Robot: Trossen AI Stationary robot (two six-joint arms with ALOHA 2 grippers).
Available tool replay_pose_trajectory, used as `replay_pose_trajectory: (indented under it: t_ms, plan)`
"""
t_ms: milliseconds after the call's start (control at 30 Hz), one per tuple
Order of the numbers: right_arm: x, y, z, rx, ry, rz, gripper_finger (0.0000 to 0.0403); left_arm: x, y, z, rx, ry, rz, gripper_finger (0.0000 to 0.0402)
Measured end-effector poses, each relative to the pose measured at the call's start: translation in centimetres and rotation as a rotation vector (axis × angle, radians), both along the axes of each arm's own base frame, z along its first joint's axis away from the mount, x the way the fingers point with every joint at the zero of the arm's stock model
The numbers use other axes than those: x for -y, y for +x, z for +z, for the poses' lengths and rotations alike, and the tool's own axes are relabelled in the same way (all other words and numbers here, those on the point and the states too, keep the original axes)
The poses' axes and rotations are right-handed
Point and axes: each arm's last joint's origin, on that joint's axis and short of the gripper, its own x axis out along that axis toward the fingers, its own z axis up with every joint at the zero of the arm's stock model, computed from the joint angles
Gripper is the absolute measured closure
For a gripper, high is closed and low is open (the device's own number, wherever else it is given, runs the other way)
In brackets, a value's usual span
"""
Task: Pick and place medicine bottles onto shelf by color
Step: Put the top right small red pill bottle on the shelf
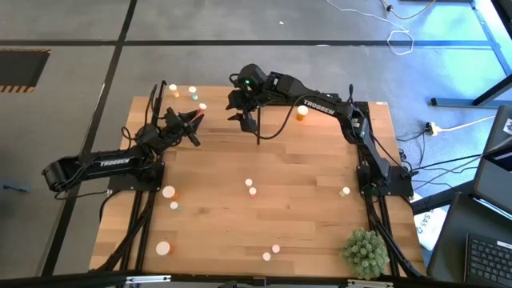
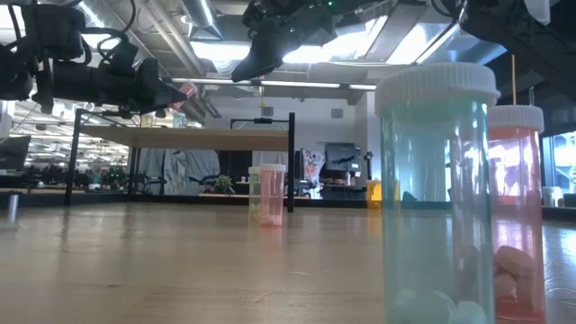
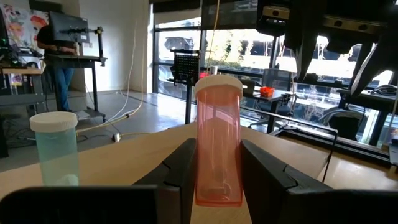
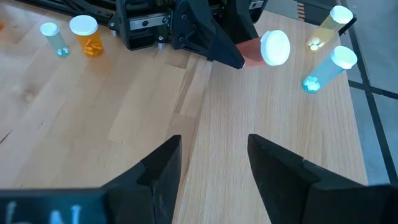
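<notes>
My left gripper is shut on a reddish medicine bottle with a white cap. It holds the bottle high above the table, beside the shelf at the far left. The bottle also shows in the right wrist view. A pale green bottle stands close by, and a few pale bottles stand on the shelf. My right gripper is open and empty, raised over the table's far middle and pointing down. Several more bottles stand on the table. My left gripper pinches the reddish bottle's lower body between its two fingers, one on each side. The capped upper half stands above the fingers. The bottle is lifted clear of the table; whether its base touches the shelf I cannot tell.
An orange bottle stands under my right arm at the far right. Bottles stand scattered at the near left, the near middle and the right. A spiky green plant ball sits at the near right corner.
</notes>
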Motion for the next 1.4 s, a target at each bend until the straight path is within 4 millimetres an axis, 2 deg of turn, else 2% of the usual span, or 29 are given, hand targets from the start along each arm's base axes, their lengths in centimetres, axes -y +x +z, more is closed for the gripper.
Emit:
replay_pose_trajectory:
  t_ms: [733, 1233, 1400]
  plan:
    - [0.0, 0.0, 0.0, 0.005, -0.001, 0.001, 0.0216, 0.0, 0.0, 0.0, -0.002, 0.002, 0.001, 0.0302]
    - [-2.6, 1.2, 0.3, 0.044, -0.012, 0.057, 0.0216, 0.0, 0.0, 0.0, -0.001, 0.001, 0.0, 0.0302]
    - [-2.7, 2.0, 1.2, 0.139, -0.012, -0.059, 0.0216, 0.1, 0.1, 0.0, -0.006, 0.007, -0.036, 0.0302]
